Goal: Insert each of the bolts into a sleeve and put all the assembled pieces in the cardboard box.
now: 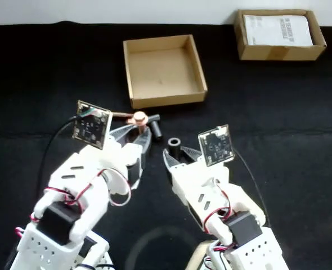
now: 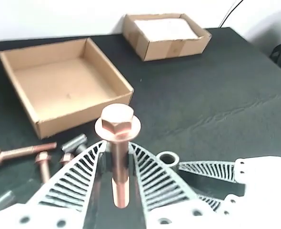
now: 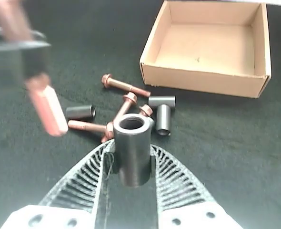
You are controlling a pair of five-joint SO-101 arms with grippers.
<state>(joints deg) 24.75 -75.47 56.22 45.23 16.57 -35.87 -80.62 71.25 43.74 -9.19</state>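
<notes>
My left gripper (image 1: 138, 130) is shut on a copper bolt (image 2: 117, 143), held upright with its hex head (image 1: 139, 118) above the fingers. Just to its right, my right gripper (image 1: 177, 154) is shut on a dark sleeve (image 3: 132, 148) that stands with its bore facing up (image 1: 174, 144). The bolt's tip (image 3: 47, 109) hangs beside and above the sleeve, apart from it. Loose bolts (image 3: 124, 86) and loose sleeves (image 3: 163, 112) lie in a cluster on the black mat in front of the empty cardboard box (image 1: 163, 70). The left gripper hides most of that cluster in the high view.
A second cardboard box (image 1: 278, 34) with white paper inside stands at the back right. The black mat (image 1: 278, 129) is bare to the right of the arms and on the far left.
</notes>
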